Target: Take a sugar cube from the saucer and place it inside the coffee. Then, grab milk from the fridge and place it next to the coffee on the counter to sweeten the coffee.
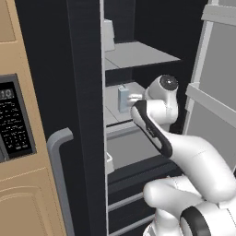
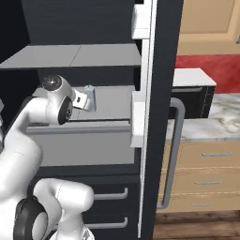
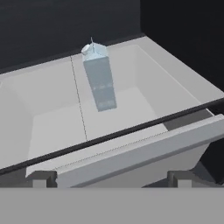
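Observation:
The fridge (image 1: pixel 85 92) stands open, dark inside with light-grey shelves (image 2: pixel 70 55). The milk (image 1: pixel 123 99) is a small pale-blue carton standing upright in a light-grey shelf tray (image 3: pixel 48 127). It also shows as the milk (image 2: pixel 89 98) and, in the hand view, as the milk (image 3: pixel 99 78) at the tray's far middle. My gripper (image 1: pixel 134 97) reaches into the fridge just short of the carton and is open, its fingertips (image 3: pixel 40 178) set wide apart with nothing between them. A stretch of the counter (image 2: pixel 220 117) lies right of the fridge. The sugar cube, saucer and coffee are out of view.
A tan cabinet with a black keypad panel (image 1: pixel 16 120) stands left of the fridge. The fridge door (image 2: pixel 161 70) with white bins (image 2: pixel 138 117) and a grey handle (image 2: pixel 173 150) hangs on the right. The upper shelf is empty. Drawers (image 2: pixel 201 173) lie under the counter.

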Available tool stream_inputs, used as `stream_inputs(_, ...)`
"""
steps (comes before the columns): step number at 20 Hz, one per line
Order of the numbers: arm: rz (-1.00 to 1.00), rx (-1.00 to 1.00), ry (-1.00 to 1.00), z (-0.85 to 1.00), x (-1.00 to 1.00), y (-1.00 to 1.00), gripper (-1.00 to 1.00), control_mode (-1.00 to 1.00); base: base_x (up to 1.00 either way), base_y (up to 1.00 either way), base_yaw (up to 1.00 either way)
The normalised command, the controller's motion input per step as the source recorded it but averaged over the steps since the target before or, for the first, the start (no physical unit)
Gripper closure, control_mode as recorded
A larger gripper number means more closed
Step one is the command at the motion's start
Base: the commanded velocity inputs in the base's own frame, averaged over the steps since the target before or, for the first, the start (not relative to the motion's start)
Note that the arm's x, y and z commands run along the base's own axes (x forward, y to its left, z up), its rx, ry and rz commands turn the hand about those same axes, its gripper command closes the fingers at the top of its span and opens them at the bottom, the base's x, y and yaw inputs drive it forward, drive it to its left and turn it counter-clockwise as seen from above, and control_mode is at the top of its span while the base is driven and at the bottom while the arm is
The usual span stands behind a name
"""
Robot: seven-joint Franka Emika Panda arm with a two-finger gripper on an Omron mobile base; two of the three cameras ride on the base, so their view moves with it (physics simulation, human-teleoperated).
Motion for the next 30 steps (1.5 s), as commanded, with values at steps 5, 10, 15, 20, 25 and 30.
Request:
stream_inputs(5, 0.01, -0.03, 0.0, -0.01, 0.58, 0.0, -1.0, -1.0, 0.0, 0.0, 0.0)
stream_inputs(10, 0.0, -0.03, 0.0, -0.12, 0.4, 0.07, -1.0, -1.0, 0.0, 0.0, 0.0)
stream_inputs(15, 0.0, -0.03, 0.0, -0.2, 0.41, 0.13, -1.0, -1.0, 0.0, 0.0, 0.0)
stream_inputs(20, 0.0, -0.01, 0.0, -0.22, 0.47, 0.03, -1.0, -1.0, 0.0, 0.0, 0.0)
stream_inputs(25, 0.0, 0.0, 0.0, -0.16, 0.49, 0.0, -1.0, -1.0, 0.0, 0.0, 0.0)
stream_inputs(30, 0.0, 0.0, 0.0, -0.1, 0.46, 0.06, -1.0, -1.0, 0.0, 0.0, 0.0)
